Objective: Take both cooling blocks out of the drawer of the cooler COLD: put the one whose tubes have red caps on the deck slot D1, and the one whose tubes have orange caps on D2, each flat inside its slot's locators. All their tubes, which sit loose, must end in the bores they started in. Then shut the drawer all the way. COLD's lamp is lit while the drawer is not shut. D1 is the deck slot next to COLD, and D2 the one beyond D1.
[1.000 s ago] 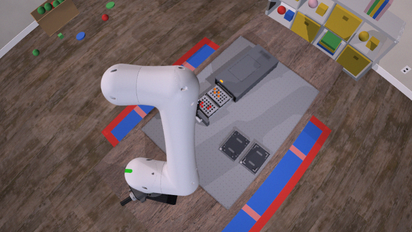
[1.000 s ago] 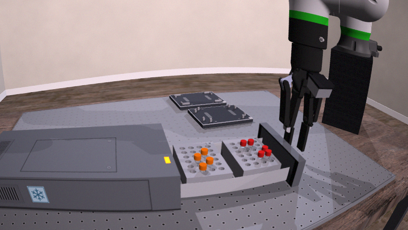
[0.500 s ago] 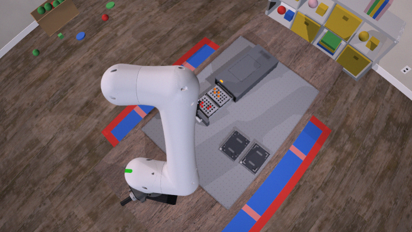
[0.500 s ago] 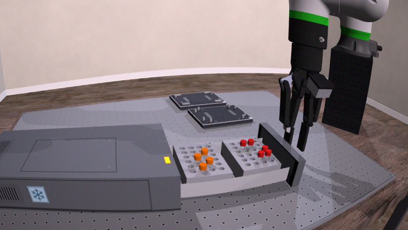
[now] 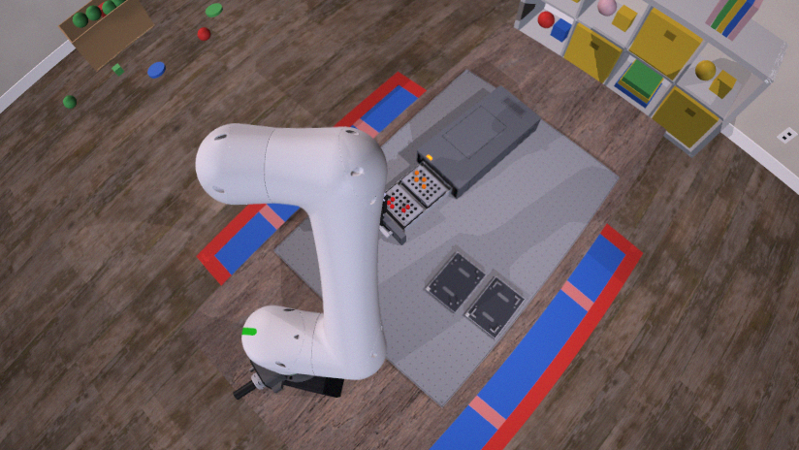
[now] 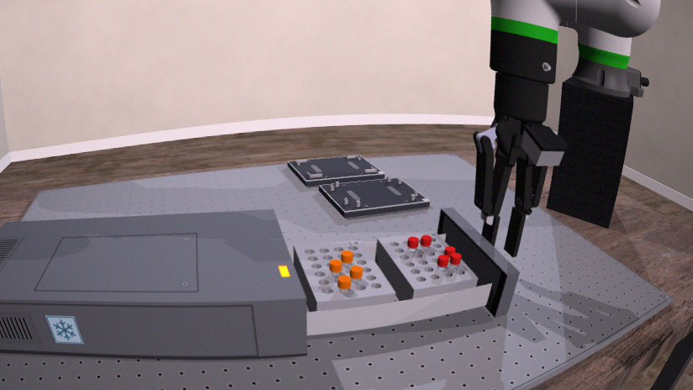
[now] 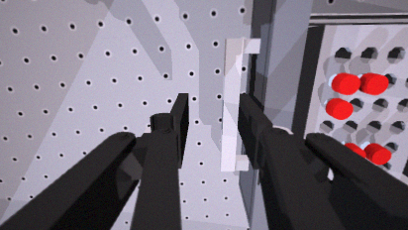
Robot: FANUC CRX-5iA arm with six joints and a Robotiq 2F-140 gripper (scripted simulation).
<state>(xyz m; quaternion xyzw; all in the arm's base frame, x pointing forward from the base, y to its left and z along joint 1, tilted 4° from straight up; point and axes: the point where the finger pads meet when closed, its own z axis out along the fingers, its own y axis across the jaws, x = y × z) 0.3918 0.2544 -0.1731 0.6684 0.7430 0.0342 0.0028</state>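
Exterior: drawer (image 5: 396,229) (image 6: 398,309) (image 7: 281,64), long axis rightward

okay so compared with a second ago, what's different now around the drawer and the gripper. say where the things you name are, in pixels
Nothing visibly changed. The gripper (image 6: 501,245) (image 7: 213,109) hangs by the drawer front (image 6: 477,261) (image 7: 282,55), fingers still parted; the drawer stays open, both blocks inside, lamp (image 5: 429,157) (image 6: 283,271) lit.
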